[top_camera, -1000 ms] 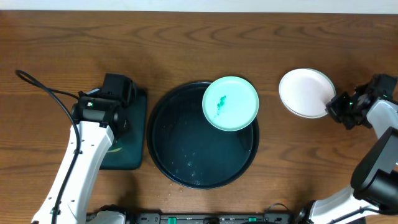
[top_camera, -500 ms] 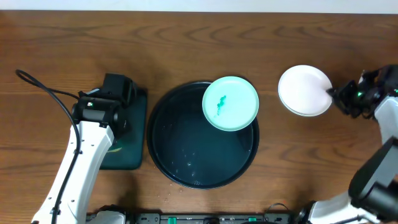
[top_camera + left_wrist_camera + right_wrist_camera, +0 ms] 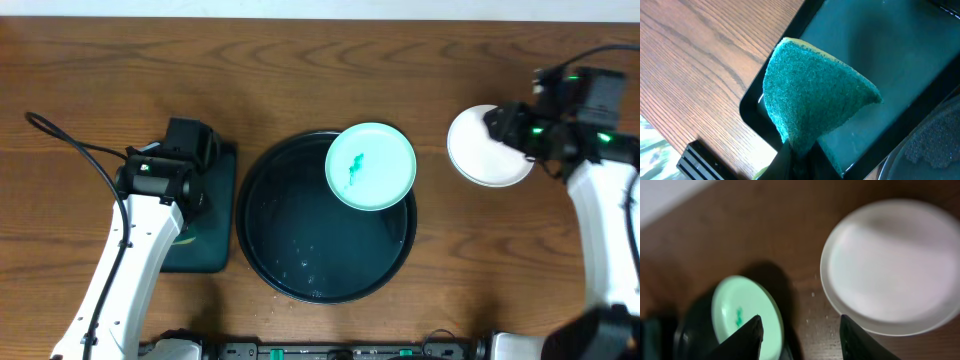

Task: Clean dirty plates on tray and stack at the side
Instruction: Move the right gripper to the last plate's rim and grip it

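The right jaws stand wide apart with nothing between them, hanging above the right part of the white plate (image 3: 476, 152). That plate lies on the bare worktop (image 3: 300, 70), right of the round tray (image 3: 252, 235) and apart from it. A mint plate (image 3: 371, 166) with a green smear (image 3: 354, 170) sits over the tray's far right rim. At the far left, the left jaws pinch a green sponge (image 3: 815, 95) over a small rectangular tray (image 3: 880, 55).

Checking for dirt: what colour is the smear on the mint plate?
Green smear on the plate; clearest overhead.
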{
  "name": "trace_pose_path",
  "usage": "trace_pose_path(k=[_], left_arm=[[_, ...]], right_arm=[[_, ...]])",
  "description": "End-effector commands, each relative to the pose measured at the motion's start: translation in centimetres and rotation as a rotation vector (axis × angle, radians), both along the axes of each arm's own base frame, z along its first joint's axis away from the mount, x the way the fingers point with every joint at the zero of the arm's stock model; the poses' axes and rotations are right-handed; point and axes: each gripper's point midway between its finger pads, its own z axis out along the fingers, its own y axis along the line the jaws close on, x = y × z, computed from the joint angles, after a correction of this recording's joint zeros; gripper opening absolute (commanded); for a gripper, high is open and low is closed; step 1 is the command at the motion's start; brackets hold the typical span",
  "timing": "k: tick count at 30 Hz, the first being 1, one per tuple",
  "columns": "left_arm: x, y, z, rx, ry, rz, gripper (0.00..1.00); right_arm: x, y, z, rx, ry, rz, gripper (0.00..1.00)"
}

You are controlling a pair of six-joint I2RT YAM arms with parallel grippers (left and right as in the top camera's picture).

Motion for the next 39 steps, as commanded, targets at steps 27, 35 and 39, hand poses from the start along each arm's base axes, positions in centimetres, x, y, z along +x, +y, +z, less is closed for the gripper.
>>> trace_pose_path(k=[27,35,39], left_arm=[[0.4,0.2,0.9,0.006,-0.03,0.002,0.07],[0.4,0.2,0.9,0.006,-0.03,0.002,0.07],[0.4,0.2,0.9,0.006,-0.03,0.002,0.07]], right_arm=[[3.1,10.7,-12.6,0.005,0.127,0.324,0.49],[4.6,11.6,-9.7,0.017,0.04,0.369,0.49],[4.8,12.6,-9.3,0.017,0.013,0.411,0.5]])
